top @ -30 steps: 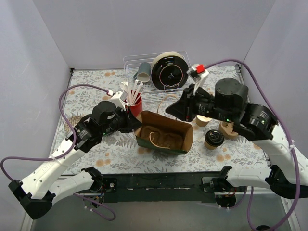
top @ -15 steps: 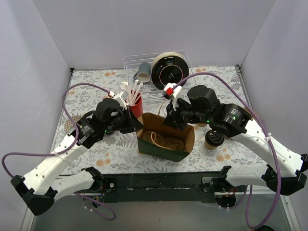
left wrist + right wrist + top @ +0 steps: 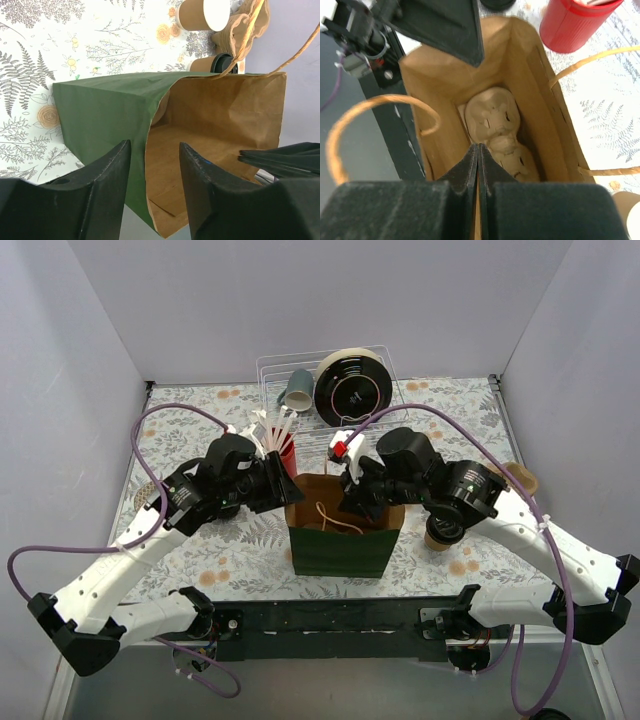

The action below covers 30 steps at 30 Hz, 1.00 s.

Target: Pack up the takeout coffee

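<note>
A green paper bag (image 3: 340,540) with a brown inside stands upright in the middle of the table, mouth up. A pulp cup carrier (image 3: 500,130) lies at its bottom. My left gripper (image 3: 152,150) is open and straddles the bag's left wall (image 3: 110,115), one finger outside and one inside; it also shows in the top view (image 3: 289,492). My right gripper (image 3: 478,147) is shut on nothing, inside the bag's mouth, and shows in the top view (image 3: 352,502). A black-lidded coffee cup (image 3: 443,530) stands right of the bag. A second cup (image 3: 202,14) lies beyond it.
A red cup of stirrers (image 3: 282,455) stands just behind the bag. A wire rack (image 3: 375,418) at the back holds a grey cup (image 3: 297,390) and a round black item (image 3: 350,388). Another pulp carrier (image 3: 520,478) lies at the right. The bag's twine handles (image 3: 375,107) hang loose.
The bag has gone from leaning a little to standing upright. My right arm came down to the bag's mouth. My left gripper opened at the left wall.
</note>
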Each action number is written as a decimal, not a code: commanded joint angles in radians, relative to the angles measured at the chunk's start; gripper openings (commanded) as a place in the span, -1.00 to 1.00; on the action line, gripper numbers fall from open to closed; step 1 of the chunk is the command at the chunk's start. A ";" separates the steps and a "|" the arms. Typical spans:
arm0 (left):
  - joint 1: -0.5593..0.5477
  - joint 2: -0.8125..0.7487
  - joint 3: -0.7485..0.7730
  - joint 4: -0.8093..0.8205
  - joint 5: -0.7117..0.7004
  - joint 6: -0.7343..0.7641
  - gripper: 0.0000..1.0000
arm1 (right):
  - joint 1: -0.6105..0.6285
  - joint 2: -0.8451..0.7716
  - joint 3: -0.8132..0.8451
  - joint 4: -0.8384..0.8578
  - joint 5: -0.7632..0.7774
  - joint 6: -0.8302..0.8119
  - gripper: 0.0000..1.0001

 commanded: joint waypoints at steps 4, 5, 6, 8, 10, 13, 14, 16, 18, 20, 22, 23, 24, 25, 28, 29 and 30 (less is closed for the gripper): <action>0.001 0.038 0.039 -0.034 -0.005 -0.006 -0.16 | 0.006 0.035 -0.039 0.011 0.027 -0.134 -0.92; 0.001 0.041 0.037 -0.034 -0.002 0.000 -0.25 | 0.007 0.032 -0.060 0.031 0.053 -0.147 -0.92; 0.001 0.047 0.036 -0.029 0.001 0.003 -0.46 | 0.006 0.027 -0.077 0.078 0.056 -0.168 -0.93; 0.001 0.051 0.033 -0.028 -0.009 0.002 -0.68 | 0.006 0.027 -0.111 0.115 0.049 -0.226 -0.93; 0.001 0.056 0.037 -0.020 -0.013 0.003 -0.88 | 0.006 0.030 -0.146 0.163 0.049 -0.260 -0.94; 0.001 0.064 0.053 -0.009 -0.015 0.003 -1.00 | 0.006 0.053 -0.166 0.183 0.021 -0.332 -0.97; 0.001 0.062 0.054 -0.006 -0.013 0.003 -1.00 | 0.006 0.071 -0.168 0.181 0.003 -0.351 -0.97; 0.002 0.064 0.056 -0.003 -0.013 0.000 -1.00 | 0.006 0.084 -0.168 0.174 -0.004 -0.371 -0.97; 0.002 0.067 0.062 -0.003 -0.005 0.002 -1.00 | 0.006 0.093 -0.182 0.172 -0.001 -0.418 -0.97; 0.002 0.064 0.059 -0.005 -0.004 -0.003 -1.00 | 0.004 0.104 -0.197 0.163 -0.010 -0.456 -0.97; 0.002 0.062 0.047 0.006 0.008 -0.004 -1.00 | 0.001 0.112 -0.217 0.161 -0.011 -0.495 -0.97; 0.002 0.059 0.043 0.009 0.011 -0.006 -1.00 | -0.004 0.116 -0.228 0.163 -0.022 -0.501 -0.97; 0.002 0.061 0.034 0.012 0.021 -0.009 -1.00 | -0.005 0.119 -0.252 0.163 -0.034 -0.512 -0.97; 0.002 0.062 0.031 0.012 0.022 -0.011 -1.00 | -0.004 0.124 -0.260 0.163 -0.043 -0.521 -0.97; 0.002 0.061 0.016 0.015 0.031 -0.021 -1.00 | -0.016 0.128 -0.301 0.204 -0.070 -0.518 -0.97; 0.002 0.059 0.016 0.015 0.033 -0.023 -1.00 | -0.022 0.125 -0.312 0.218 -0.076 -0.510 -0.97; 0.002 0.056 0.014 0.017 0.033 -0.023 -1.00 | -0.027 0.125 -0.318 0.241 -0.083 -0.509 -0.97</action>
